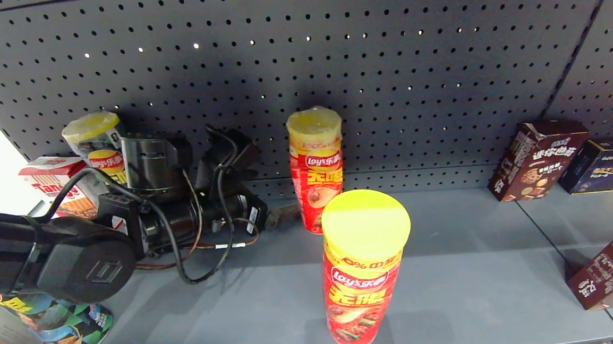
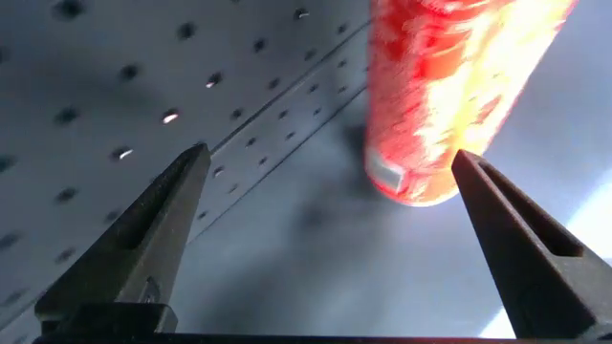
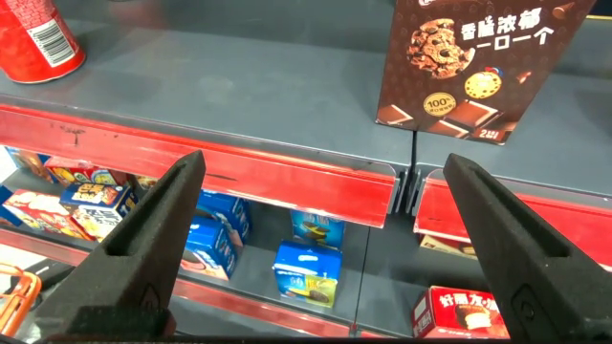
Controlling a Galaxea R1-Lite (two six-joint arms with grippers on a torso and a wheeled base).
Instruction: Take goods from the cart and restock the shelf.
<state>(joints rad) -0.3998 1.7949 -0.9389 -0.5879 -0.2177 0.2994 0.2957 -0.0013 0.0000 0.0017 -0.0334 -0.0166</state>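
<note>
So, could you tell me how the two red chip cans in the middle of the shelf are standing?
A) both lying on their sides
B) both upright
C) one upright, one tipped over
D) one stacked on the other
B: the front can and the rear can both stand upright on the shelf, yellow lids on top.

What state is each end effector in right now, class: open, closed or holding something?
Left end effector: open, holding nothing.
Right end effector: open, holding nothing.
</note>
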